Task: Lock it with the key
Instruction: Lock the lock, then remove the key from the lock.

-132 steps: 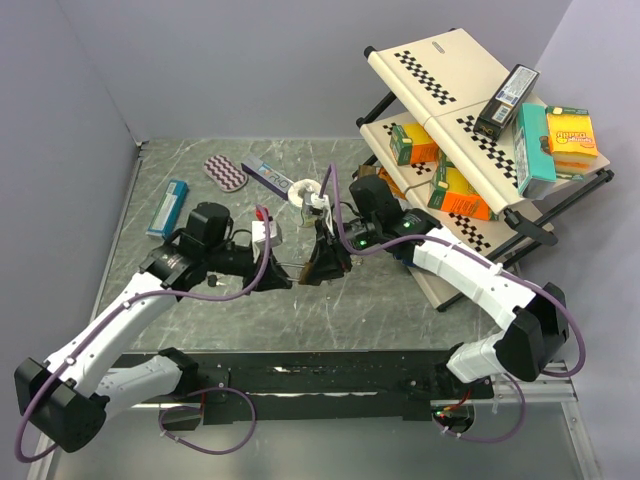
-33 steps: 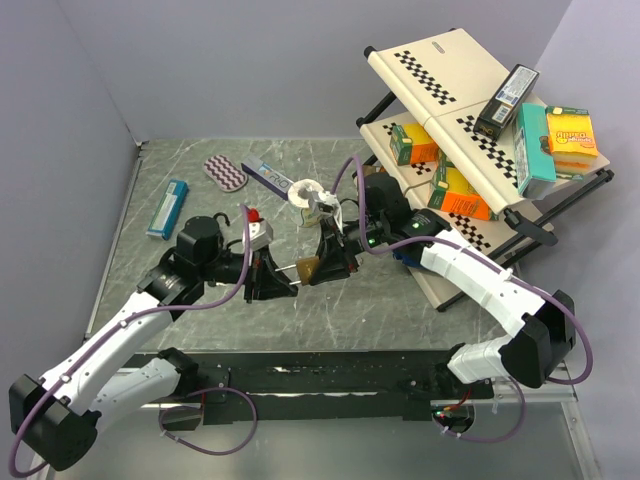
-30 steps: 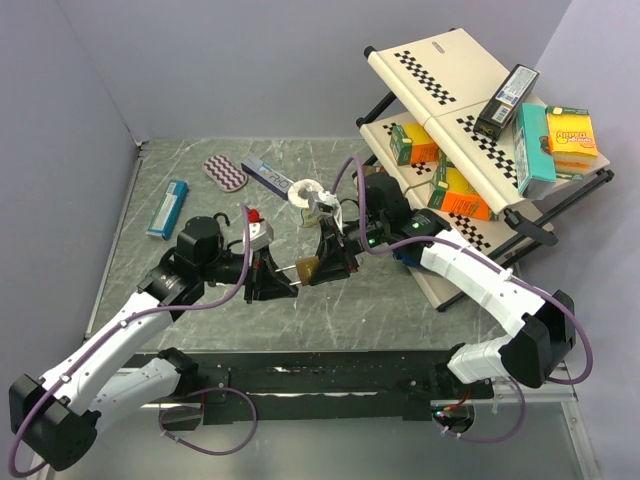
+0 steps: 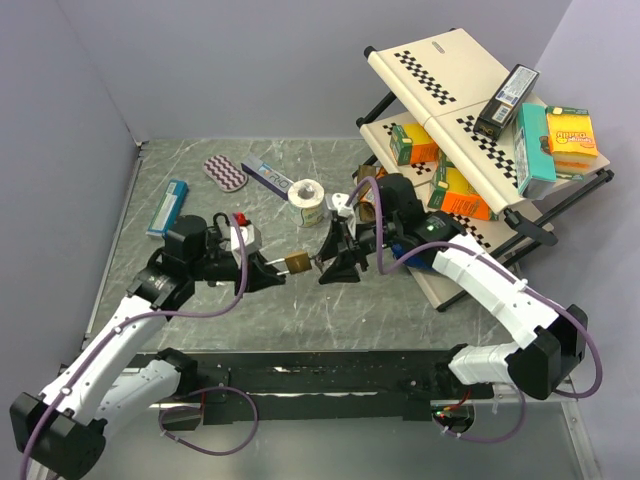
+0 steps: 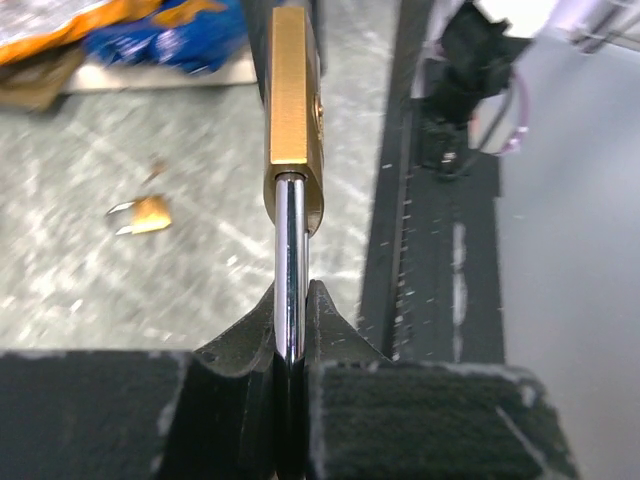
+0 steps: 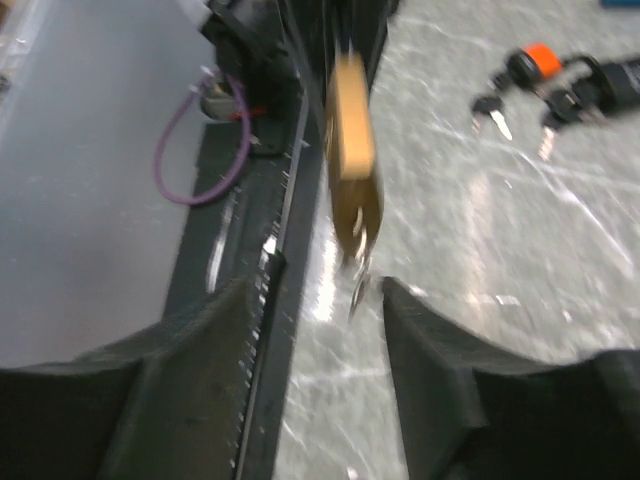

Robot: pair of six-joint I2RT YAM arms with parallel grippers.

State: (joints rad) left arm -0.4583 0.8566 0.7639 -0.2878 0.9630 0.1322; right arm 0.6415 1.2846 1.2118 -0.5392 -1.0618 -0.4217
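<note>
My left gripper (image 4: 268, 270) is shut on the steel shackle (image 5: 290, 250) of a brass padlock (image 4: 296, 263) and holds it above the table, body pointing right. In the left wrist view the padlock (image 5: 292, 100) stands edge-on past the gripper (image 5: 295, 290). My right gripper (image 4: 330, 262) is open just right of the padlock. In the right wrist view the gripper (image 6: 315, 290) faces the blurred padlock (image 6: 352, 180). A silver key (image 6: 357, 290) sticks out of the padlock's end, between the spread jaws; neither seems to touch it.
A white tape roll (image 4: 308, 195), a purple sponge (image 4: 225, 172), a small box (image 4: 268, 175) and a blue pack (image 4: 168, 205) lie at the back. A tilted shelf rack (image 4: 450, 120) with boxes stands right. A small brass piece (image 5: 140, 213) lies on the table.
My right gripper has come off the padlock, opened and drawn a little right. My left gripper has pulled back left with the padlock.
</note>
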